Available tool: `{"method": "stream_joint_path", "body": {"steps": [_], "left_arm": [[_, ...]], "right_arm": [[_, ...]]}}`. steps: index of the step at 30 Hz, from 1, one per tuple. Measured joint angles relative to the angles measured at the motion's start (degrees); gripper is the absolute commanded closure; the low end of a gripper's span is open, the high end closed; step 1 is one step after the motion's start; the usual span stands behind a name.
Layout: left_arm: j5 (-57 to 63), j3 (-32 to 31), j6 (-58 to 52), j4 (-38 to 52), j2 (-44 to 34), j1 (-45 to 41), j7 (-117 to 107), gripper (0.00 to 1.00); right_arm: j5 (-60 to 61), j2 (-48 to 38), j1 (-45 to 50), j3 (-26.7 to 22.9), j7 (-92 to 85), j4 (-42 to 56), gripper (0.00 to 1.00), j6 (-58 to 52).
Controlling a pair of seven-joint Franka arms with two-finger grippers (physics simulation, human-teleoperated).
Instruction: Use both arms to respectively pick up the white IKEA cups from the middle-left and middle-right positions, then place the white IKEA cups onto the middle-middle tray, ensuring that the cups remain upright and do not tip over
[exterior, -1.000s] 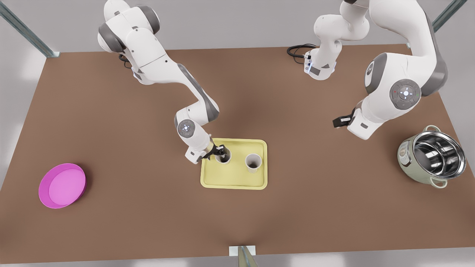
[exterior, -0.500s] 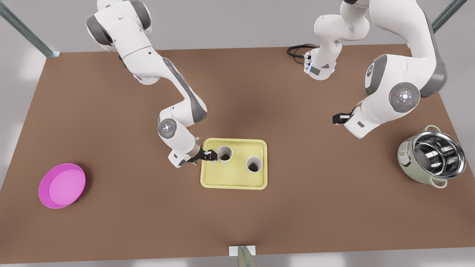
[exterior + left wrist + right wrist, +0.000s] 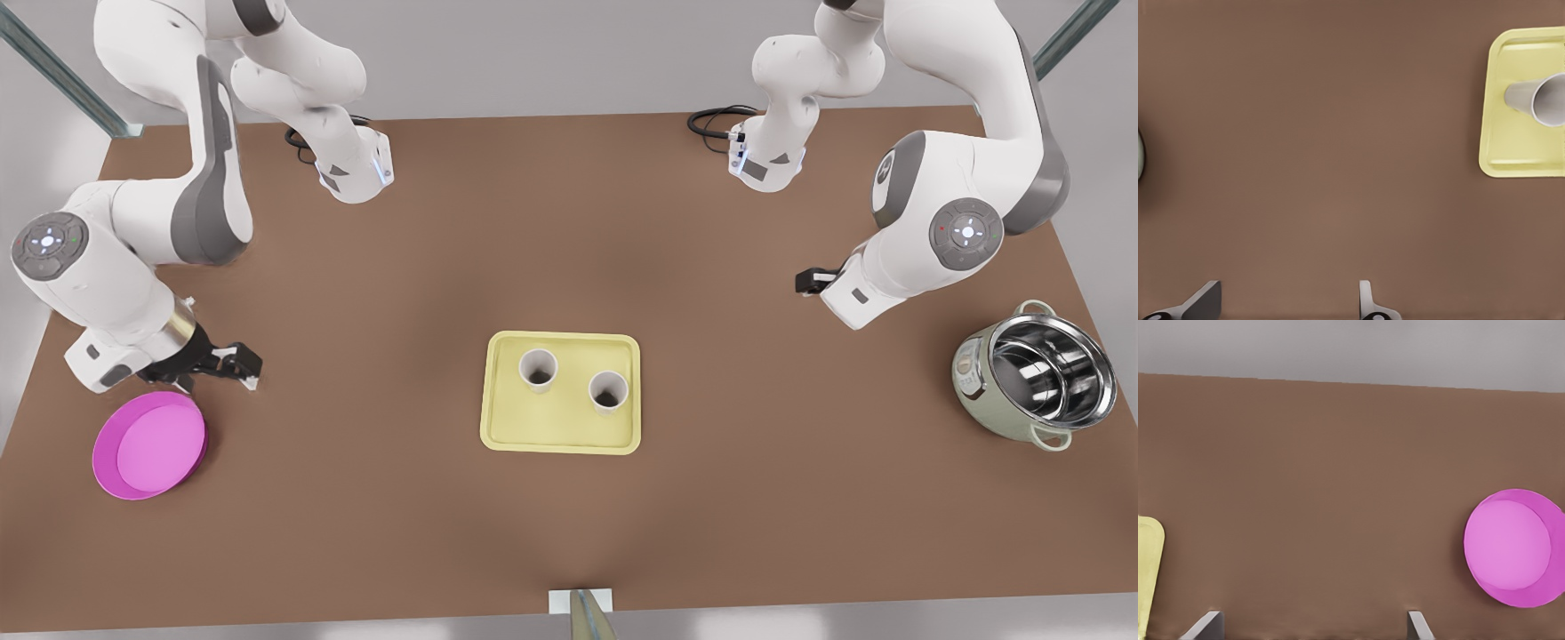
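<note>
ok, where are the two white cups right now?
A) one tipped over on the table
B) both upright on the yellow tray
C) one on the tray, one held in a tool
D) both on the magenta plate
B: the white cups both stand upright on the yellow tray. The right tool is open by the magenta plate, and the left tool is open over bare table on the pot side.

Magenta plate [image 3: 149,444], green pot [image 3: 1036,375], table [image 3: 373,498]
</note>
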Motion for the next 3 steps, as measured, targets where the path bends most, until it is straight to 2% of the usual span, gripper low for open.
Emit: {"method": "stream_joint_path", "body": {"steps": [3], "left_arm": [[0.00, 0.00, -0.17, 0.00, 0.00, -0.07, 0.44, 0.00]], "right_arm": [[-0.80, -2.62, -0.07, 0.05, -2.90, -0.88, 0.00, -4.48]]}}
